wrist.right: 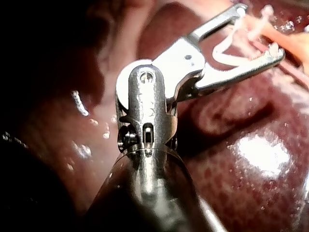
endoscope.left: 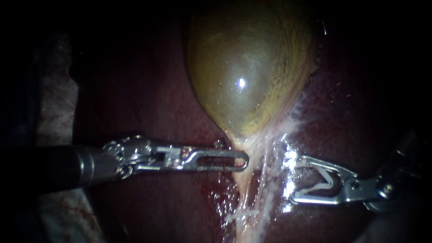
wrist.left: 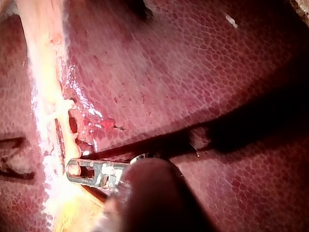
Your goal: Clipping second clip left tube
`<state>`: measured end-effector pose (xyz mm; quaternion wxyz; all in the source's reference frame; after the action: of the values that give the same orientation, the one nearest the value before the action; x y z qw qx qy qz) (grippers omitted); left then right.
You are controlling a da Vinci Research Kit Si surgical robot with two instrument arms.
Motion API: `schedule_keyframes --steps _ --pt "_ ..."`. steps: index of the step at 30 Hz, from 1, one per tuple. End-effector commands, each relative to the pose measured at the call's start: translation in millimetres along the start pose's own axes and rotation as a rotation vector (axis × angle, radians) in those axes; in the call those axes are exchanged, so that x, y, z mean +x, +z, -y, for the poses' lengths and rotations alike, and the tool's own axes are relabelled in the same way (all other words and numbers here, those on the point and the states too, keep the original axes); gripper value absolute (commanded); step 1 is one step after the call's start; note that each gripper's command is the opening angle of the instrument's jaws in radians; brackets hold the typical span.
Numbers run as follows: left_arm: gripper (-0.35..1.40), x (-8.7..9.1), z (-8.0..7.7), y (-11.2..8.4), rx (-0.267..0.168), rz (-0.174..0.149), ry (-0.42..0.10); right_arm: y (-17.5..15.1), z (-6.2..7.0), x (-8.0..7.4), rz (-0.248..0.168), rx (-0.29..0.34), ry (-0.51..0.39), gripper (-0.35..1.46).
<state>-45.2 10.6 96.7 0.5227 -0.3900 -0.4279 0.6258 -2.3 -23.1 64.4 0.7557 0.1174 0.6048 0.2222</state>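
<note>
Left instrument [endoscope.left: 243, 160] jaws closed on the gallbladder [endoscope.left: 247, 76] neck; right instrument [endoscope.left: 297, 179] jaws, spread wide, hold an open clip [endoscope.left: 326, 182] above the liver [endoscope.left: 153, 103].

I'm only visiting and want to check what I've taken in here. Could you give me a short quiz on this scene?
1. True or false: the pincer of the right instrument holds a white clip.
2. The yellow-green sac is the: A liver, B gallbladder, C tube.
3. Fill in: the tip of the left instrument lies beside the sac's narrow ____ end.
Key: 1 true; 2 B; 3 lower.
</note>
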Motion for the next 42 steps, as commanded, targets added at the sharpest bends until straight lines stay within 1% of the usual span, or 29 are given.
schedule_keyframes --steps 1,6,10,12,19,28,32,34,37,41,42 --pt "-0.35 0.0 0.0 0.0 0.000 0.000 0.000 0.0 0.0 0.0 0.000 0.000 0.000 0.60" --pt "-0.35 0.0 0.0 0.0 0.000 0.000 0.000 0.2 0.1 0.0 0.003 -0.001 0.012 0.60" --pt "-0.35 0.0 0.0 0.0 0.000 0.000 0.000 0.5 0.3 0.1 0.015 0.000 0.018 0.60" --pt "-0.35 0.0 -0.1 -0.1 0.000 0.000 0.000 0.7 0.4 0.1 0.027 0.000 0.035 0.60" --pt "-0.35 0.0 -0.3 -0.4 -0.001 0.002 -0.002 1.9 1.1 0.0 0.043 -0.005 0.092 0.60" --pt "-0.35 0.1 -1.2 -1.5 -0.005 0.007 -0.007 3.1 1.7 -0.2 0.068 -0.010 0.125 0.60" --pt "-0.35 -0.1 -0.9 -2.3 -0.010 0.009 -0.004 3.7 1.7 -0.2 0.079 -0.012 0.140 0.60" --pt "-0.35 -0.1 -0.6 -2.9 -0.008 0.017 -0.003 4.0 1.8 -0.2 0.086 -0.013 0.151 0.60" --pt "-0.35 -0.2 -0.3 -3.6 -0.008 0.027 -0.001 4.6 1.8 0.1 0.105 -0.015 0.182 0.60" --pt "-0.35 -0.3 -0.3 -3.9 -0.002 0.029 -0.001 5.4 1.7 0.1 0.153 -0.016 0.201 0.60" --pt "-0.35 -0.3 -0.4 -3.9 -0.002 0.029 -0.001 5.6 1.7 0.1 0.159 -0.017 0.207 0.60"
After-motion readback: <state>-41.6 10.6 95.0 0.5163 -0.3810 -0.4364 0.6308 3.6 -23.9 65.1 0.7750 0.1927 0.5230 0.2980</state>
